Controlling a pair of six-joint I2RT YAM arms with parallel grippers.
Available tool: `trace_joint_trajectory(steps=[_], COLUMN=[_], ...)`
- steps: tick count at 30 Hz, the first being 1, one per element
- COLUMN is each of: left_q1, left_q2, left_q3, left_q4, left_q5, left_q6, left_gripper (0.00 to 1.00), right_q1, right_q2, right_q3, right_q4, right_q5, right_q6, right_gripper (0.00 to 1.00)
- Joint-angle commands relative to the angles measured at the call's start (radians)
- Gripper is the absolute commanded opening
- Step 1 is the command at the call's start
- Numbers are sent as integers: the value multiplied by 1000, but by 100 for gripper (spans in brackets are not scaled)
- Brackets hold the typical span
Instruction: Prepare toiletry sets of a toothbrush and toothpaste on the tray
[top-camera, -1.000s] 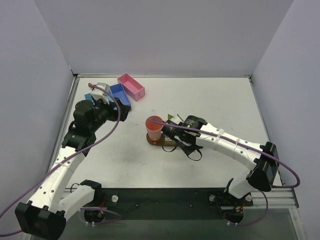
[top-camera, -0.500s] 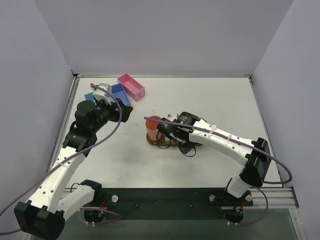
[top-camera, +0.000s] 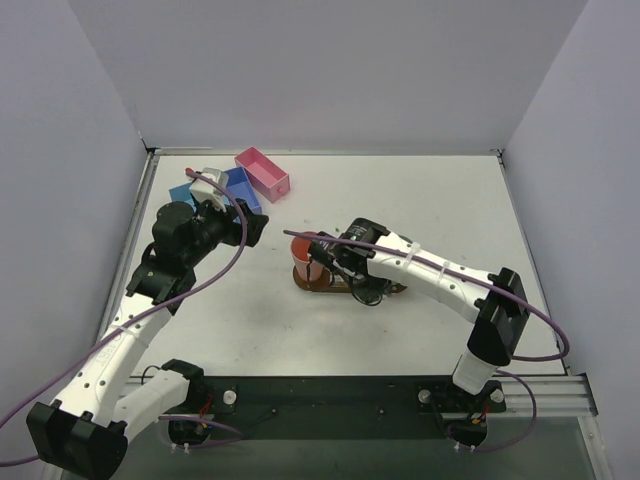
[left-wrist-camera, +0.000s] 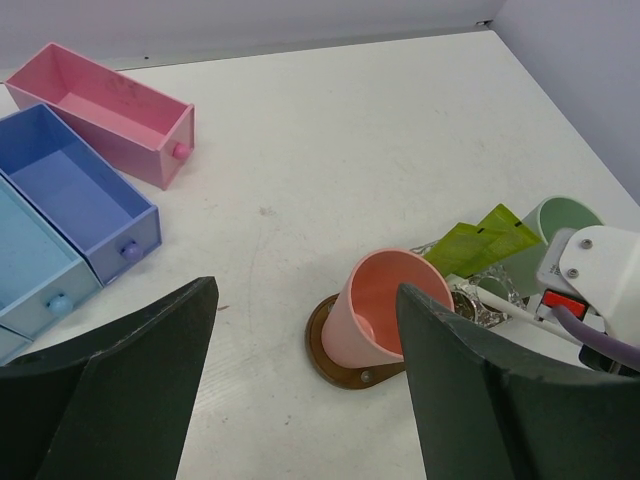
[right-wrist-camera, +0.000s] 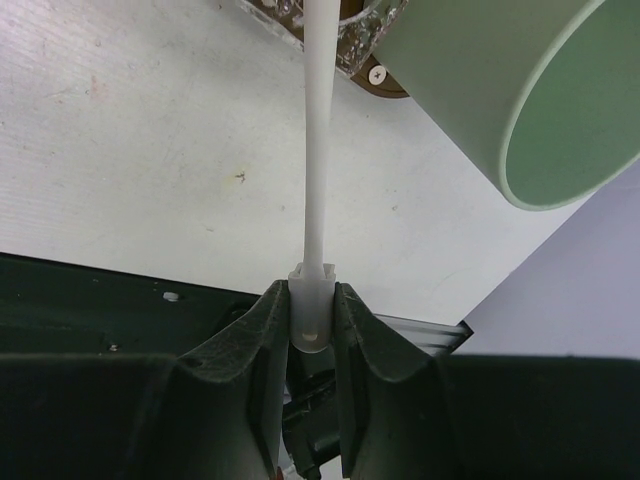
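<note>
1. Toothbrush (right-wrist-camera: 317, 150): slim white plastic stick, one end pinched in the right pincer (right-wrist-camera: 312, 305), its two fingers pressed tight on either side.
2. The toothbrush's far end reaches over the tray (left-wrist-camera: 335, 365), a flat dark brown wooden board with rounded ends. The tip is cut off at the frame edge, so I cannot tell if it touches.
3. Pale green plastic cup (right-wrist-camera: 500, 90) is just beside the toothbrush shaft, mouth turned toward the right wrist camera. Upright or tipped: cannot tell.
4. Salmon-pink plastic cup (left-wrist-camera: 385, 305) stands on one rounded end of the tray, mouth up.
5. Two flat yellow-green toothpaste tubes (left-wrist-camera: 480, 240) lie side by side between the salmon-pink plastic cup and the pale green plastic cup. Whether they rest on the tray is hidden.
6. Left pincer (left-wrist-camera: 305, 295) is spread wide, nothing between its fingers, hovering above the white desk (left-wrist-camera: 300, 150), well apart from the tray.
7. Three open box bins sit side by side at the desk's far left: pink bin (left-wrist-camera: 105, 105), blue bin (left-wrist-camera: 70, 190), light blue bin (left-wrist-camera: 25, 265).
8. In the top view the right arm covers most of the tray.
</note>
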Motion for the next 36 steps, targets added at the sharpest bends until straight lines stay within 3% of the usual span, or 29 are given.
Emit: trace_joint_trajectory(steps=[1, 7, 14, 36], left_q1=[-8, -15, -14, 11], left_q2=[-18, -12, -13, -18], left_q3=[13, 13, 14, 3], left_q4=[1, 2, -1, 9], left_q5=[-19, -14, -19, -26], left_q6=[15, 15, 15, 8], left_gripper=[82, 82, 82, 82], right_q1=[-13, -23, -30, -79], right_q2=[19, 36, 29, -155], right_q3=[41, 43, 55, 7], right_q4=[-64, -53, -22, 91], right_q5=[22, 25, 19, -34], right_q6=[-4, -10, -12, 15], right_gripper=[17, 18, 27, 48])
